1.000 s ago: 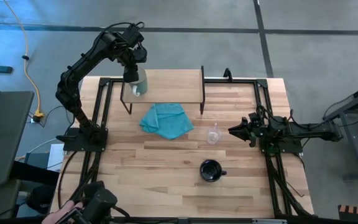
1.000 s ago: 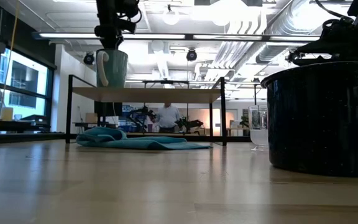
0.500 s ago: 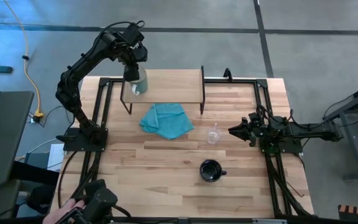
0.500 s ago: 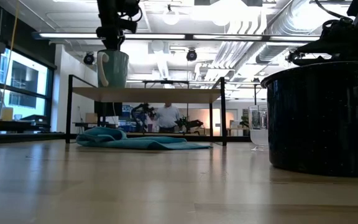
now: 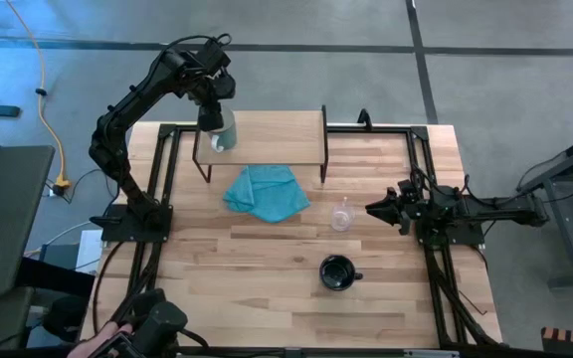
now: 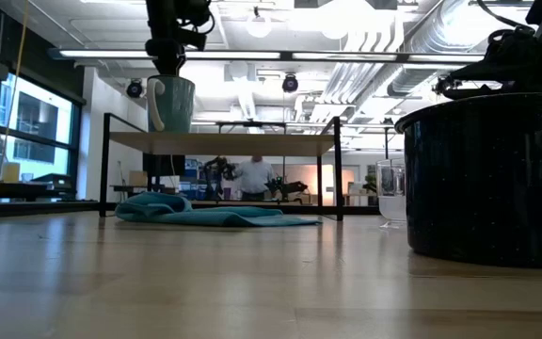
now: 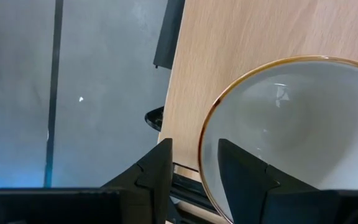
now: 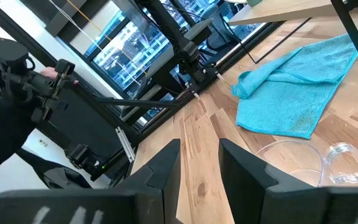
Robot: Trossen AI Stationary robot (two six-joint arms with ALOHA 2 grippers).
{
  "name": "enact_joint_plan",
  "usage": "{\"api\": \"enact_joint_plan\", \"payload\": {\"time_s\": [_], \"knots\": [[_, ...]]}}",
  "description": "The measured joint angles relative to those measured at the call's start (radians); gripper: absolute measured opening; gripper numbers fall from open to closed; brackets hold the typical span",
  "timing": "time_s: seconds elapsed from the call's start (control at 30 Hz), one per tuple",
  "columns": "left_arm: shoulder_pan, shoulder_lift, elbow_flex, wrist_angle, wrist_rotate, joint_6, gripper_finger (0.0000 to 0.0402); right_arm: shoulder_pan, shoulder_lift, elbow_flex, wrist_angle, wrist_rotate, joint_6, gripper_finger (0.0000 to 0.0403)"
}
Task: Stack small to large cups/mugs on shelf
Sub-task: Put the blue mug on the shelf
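Left gripper (image 7: pixel 194 177) fingers part-open around pale mug (image 5: pixel 219 134) rim above shelf (image 5: pixel 277 134) left end. Placing step; next withdraw. Right gripper (image 5: pixel 374 209) idle, fingers part-open, empty, near glass cup (image 5: pixel 341 216).

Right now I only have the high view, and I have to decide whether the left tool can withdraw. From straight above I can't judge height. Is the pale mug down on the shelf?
Observer: In the low view the pale mug's base looks level with the top of the shelf board. I see no gap under it, and the left tool is at its rim.
Operator: Is there anything inside the mug?
Observer: The left wrist view looks straight into it, and it is empty.
Operator: And the right tool?
Observer: Its wrist view shows the right tool open and holding nothing, pointing toward the glass cup.
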Motion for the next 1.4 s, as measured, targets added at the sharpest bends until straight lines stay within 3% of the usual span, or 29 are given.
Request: {"api": "enact_joint_plan", "payload": {"time_s": [0.2, 0.37, 0.7, 1.0, 1.4], "knots": [[0.000, 0.000, 0.000, 0.002, 0.006, -0.045, 0.0117, 0.000, 0.000, 0.000, 0.000, 0.000, 0.000, 0.0101], [0.001, 0.000, 0.000, 0.022, 0.083, -0.099, 0.0117, 0.000, 0.000, 0.000, 0.000, 0.000, 0.030, 0.0101], [0.000, -0.005, 0.000, 0.038, 0.091, -0.127, 0.0118, 0.000, 0.000, 0.000, 0.000, 0.000, 0.082, 0.0101], [0.000, -0.105, 0.001, 0.081, 0.092, -0.143, 0.0118, 0.000, 0.000, 0.000, 0.000, 0.000, 0.071, 0.0101], [0.000, -0.266, 0.193, 0.153, 0.274, -0.355, 0.0118, 0.000, 0.000, 0.000, 0.000, 0.000, 0.078, 0.0101]]}}
